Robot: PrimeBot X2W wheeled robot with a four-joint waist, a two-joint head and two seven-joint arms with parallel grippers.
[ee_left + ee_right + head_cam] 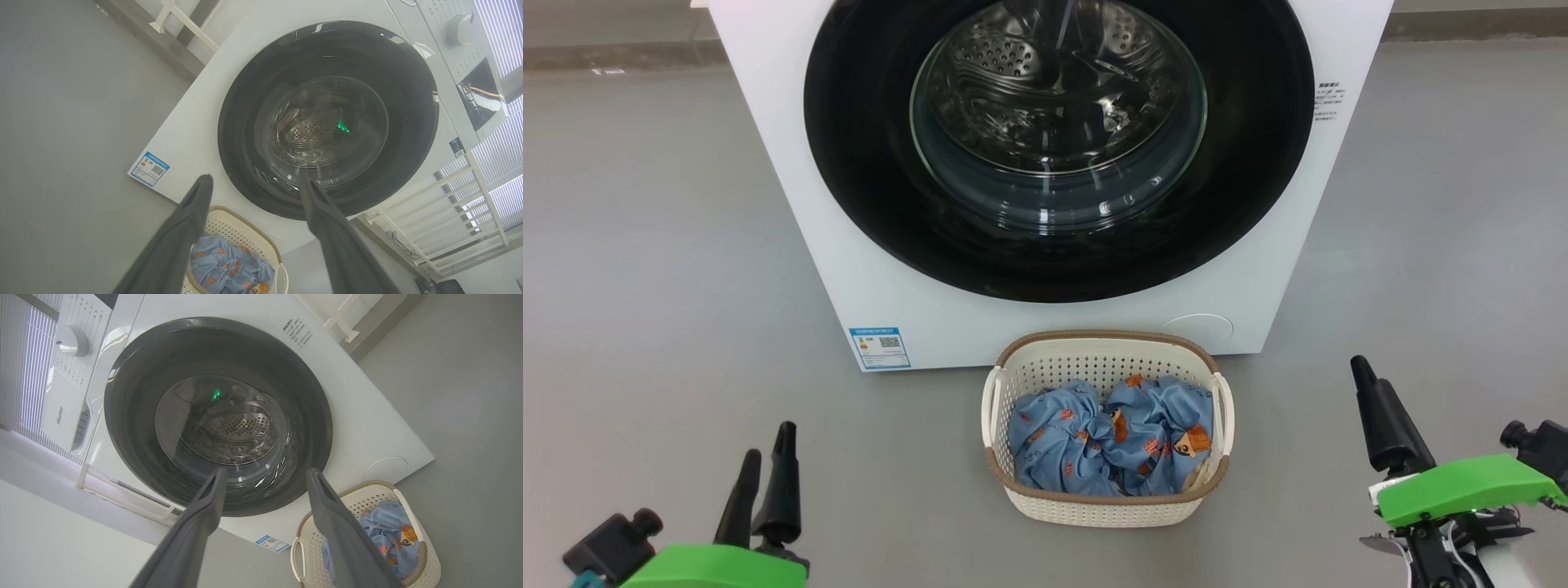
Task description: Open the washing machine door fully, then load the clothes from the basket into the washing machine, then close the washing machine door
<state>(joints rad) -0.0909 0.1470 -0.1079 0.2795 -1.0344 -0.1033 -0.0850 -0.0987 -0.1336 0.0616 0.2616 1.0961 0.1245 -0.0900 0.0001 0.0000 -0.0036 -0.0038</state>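
Note:
The white washing machine (947, 327) stands straight ahead on the floor. Its door (1258, 163), a glossy black ring around a clear glass bowl, lies shut and flush against the front. The steel drum shows through the glass. Just before the machine sits the cream basket (1107, 336) with the light blue printed clothes (1111, 437) crumpled inside. My left gripper (770, 441) hovers open at the lower left, well apart from the basket. At the lower right, my right gripper (1368, 384) is open too. Both wrist views look up at the door (245, 122) (135, 396) between spread, empty fingers.
Grey floor (645, 286) spreads to both sides of the machine and basket. A blue label (880, 347) marks the machine's lower left corner. The control knob (459, 28) sits above the door. A white railing (470, 196) runs by the wall beside the machine.

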